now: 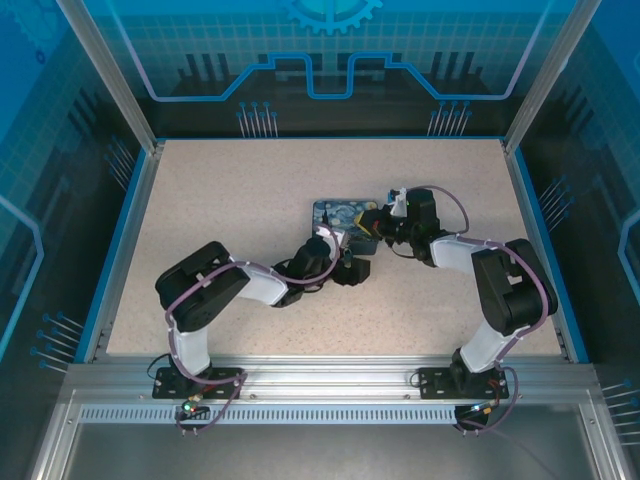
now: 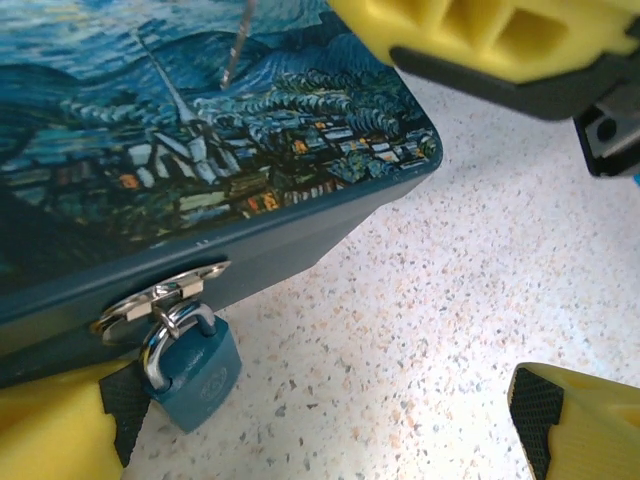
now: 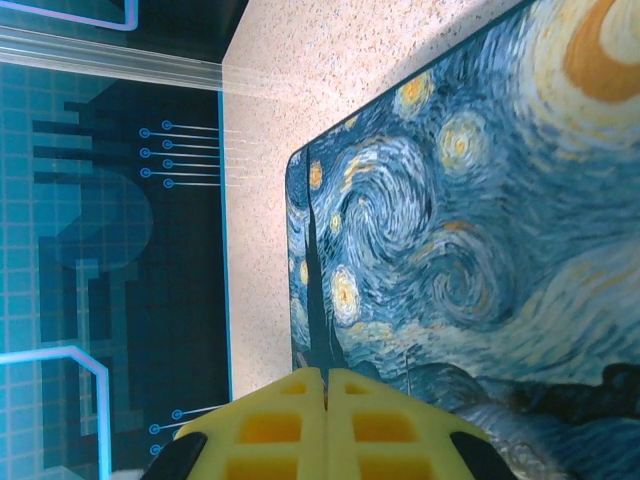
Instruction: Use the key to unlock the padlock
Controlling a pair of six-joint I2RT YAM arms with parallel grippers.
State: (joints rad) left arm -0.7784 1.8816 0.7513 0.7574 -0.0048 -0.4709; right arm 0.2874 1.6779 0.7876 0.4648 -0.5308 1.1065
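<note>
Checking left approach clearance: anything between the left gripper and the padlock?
Nothing visible. In the left wrist view the left gripper is open, and the padlock hangs from the hasp of the box, right beside one finger pad. The rest of the gap is bare table.

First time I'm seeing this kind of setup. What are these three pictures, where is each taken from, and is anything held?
Two robot arms are bolted at the near edge of a speckled table. The wide picture looks down from above and behind them. The other two come from a camera on each wrist, so the yellow shapes are fingers. On the table lies a box painted with a swirly night sky, closed by a small blue padlock. The left fingers stand wide open near the padlock, holding nothing. The right fingers are pressed shut at the box; whether they pinch anything I cannot tell. A thin grey sliver, perhaps the key, shows over the lid.
</note>
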